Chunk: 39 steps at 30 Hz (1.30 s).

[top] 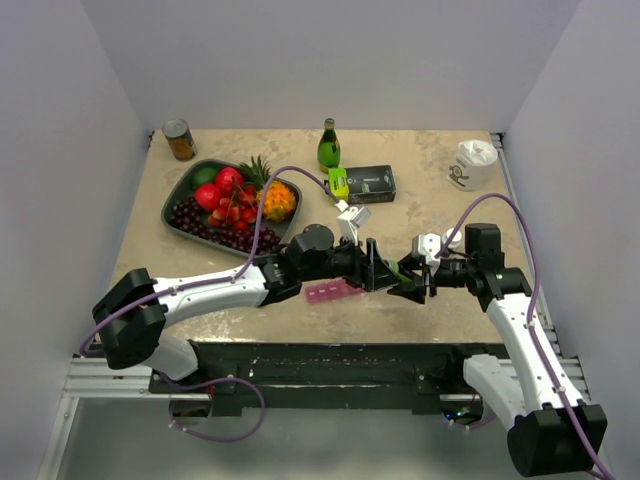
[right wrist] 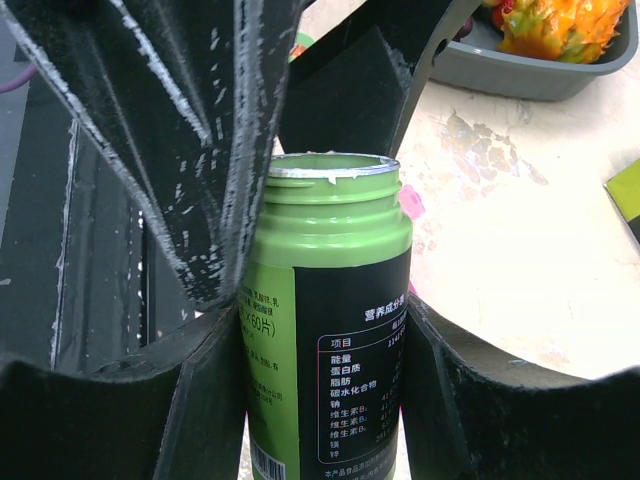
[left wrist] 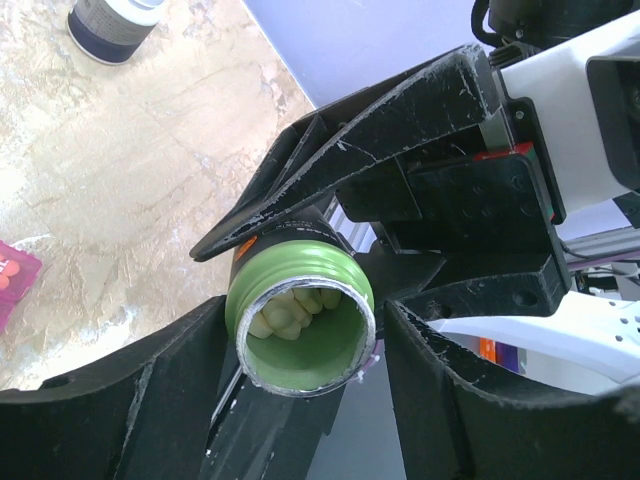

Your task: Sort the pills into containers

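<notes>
My right gripper is shut on a small green bottle with a black label, and holds it above the table. The bottle has no cap on it, and pale pills show inside its mouth. The left gripper faces that mouth, open, one finger close against the neck and the other a little apart from it. In the top view the two grippers meet at mid-table, the left beside the right. The pink containers strip lies on the table just under the left gripper; one end shows.
A grey fruit tray stands at the back left, with a tin can behind it. A green glass bottle and a black box are at the back centre, a white cup at the back right. A dark white-capped bottle stands nearby.
</notes>
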{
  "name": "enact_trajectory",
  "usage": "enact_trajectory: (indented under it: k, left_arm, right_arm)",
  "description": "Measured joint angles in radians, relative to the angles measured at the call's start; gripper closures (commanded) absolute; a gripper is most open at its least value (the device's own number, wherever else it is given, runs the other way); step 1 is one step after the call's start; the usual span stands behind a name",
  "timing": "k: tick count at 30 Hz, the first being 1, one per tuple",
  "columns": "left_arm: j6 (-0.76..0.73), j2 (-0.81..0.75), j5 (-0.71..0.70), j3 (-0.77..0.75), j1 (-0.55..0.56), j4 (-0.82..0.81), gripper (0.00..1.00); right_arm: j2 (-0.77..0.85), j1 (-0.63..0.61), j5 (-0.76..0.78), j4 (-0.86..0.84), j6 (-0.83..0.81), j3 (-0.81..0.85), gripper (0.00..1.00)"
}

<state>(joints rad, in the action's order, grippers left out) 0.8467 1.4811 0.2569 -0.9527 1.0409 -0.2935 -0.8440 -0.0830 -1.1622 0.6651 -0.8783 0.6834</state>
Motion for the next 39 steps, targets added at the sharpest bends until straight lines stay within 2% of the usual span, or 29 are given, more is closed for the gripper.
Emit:
enact_trajectory:
  k: [4, 7, 8, 11, 15, 19, 24, 27, 30, 31, 34, 37, 39]
  left_arm:
    - [0.009, 0.0, -0.009, 0.002, -0.002, -0.005, 0.42]
    - [0.01, 0.0, -0.016, 0.002, -0.002, -0.003, 0.54]
    - [0.009, 0.001, -0.018, 0.002, -0.002, -0.003, 0.62]
    - [0.012, 0.001, -0.016, 0.006, -0.006, -0.007, 0.76]
    - [0.041, 0.0, 0.014, 0.046, -0.02, -0.066, 0.88]
    - [0.087, -0.01, 0.051, 0.103, -0.036, -0.154, 0.9]
    - [0.123, -0.022, 0.075, 0.142, -0.045, -0.211, 0.91]
    - [0.132, -0.023, 0.079, 0.147, -0.046, -0.221, 0.87]
    - [0.136, -0.023, 0.081, 0.147, -0.048, -0.221, 0.63]
    - [0.137, -0.023, 0.083, 0.148, -0.049, -0.221, 0.49]
    - [0.136, -0.034, 0.092, 0.15, -0.054, -0.218, 0.29]
    - [0.117, -0.076, 0.095, 0.165, -0.072, -0.192, 0.2]
    - [0.095, -0.129, 0.087, 0.174, -0.101, -0.163, 0.17]
  right_arm:
    - [0.0, 0.0, 0.0, 0.0, 0.0, -0.001, 1.0]
    - [0.0, 0.0, 0.0, -0.001, 0.001, -0.001, 0.99]
    - [0.0, 0.0, 0.001, -0.001, 0.003, -0.001, 0.98]
    - [0.0, 0.0, 0.0, -0.001, 0.004, -0.002, 0.92]
    - [0.0, -0.001, 0.0, 0.0, 0.016, -0.006, 0.83]
    - [0.0, -0.006, -0.015, -0.002, 0.03, -0.006, 0.78]
    - [0.0, -0.01, -0.04, -0.008, 0.038, -0.007, 0.8]
    - [-0.001, -0.01, -0.045, -0.008, 0.041, -0.007, 0.9]
    - [-0.001, -0.01, -0.046, -0.009, 0.042, -0.007, 0.97]
    - [-0.001, -0.01, -0.047, -0.009, 0.043, -0.007, 0.98]
    - [-0.003, -0.01, -0.061, -0.018, 0.045, -0.007, 1.0]
    - [-0.007, -0.006, -0.057, -0.023, 0.044, -0.007, 1.0]
    - [-0.016, 0.0, -0.053, -0.026, 0.044, -0.007, 1.0]
